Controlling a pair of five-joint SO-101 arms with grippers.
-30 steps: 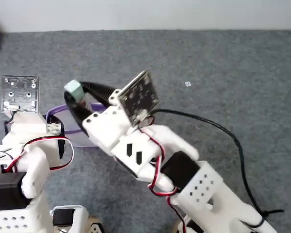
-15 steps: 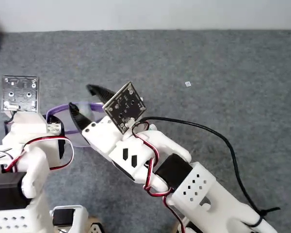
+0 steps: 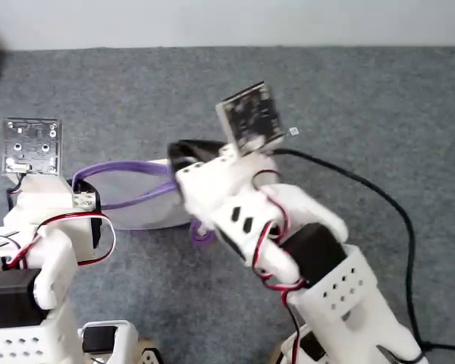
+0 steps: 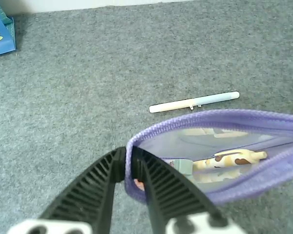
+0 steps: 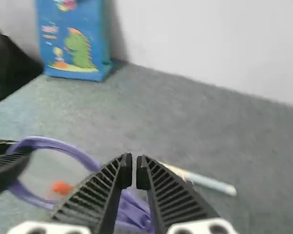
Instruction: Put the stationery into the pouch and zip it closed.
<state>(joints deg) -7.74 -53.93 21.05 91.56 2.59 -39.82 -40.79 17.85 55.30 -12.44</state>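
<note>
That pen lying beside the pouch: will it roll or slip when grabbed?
The pen looks slim and round, so a sideways nudge would probably roll it, though the carpet pile should damp that. It seems stiff and light; its smooth barrel may slip if pinched off-centre.

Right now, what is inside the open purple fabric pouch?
A cream pen with brown patches, a pale block; a red-orange item is half covered by the left gripper on the pouch.

Left gripper [image 4: 128,163] pinches the pouch [image 4: 210,117] rim while right gripper [image 5: 134,170] hovers, fingers together.
</note>
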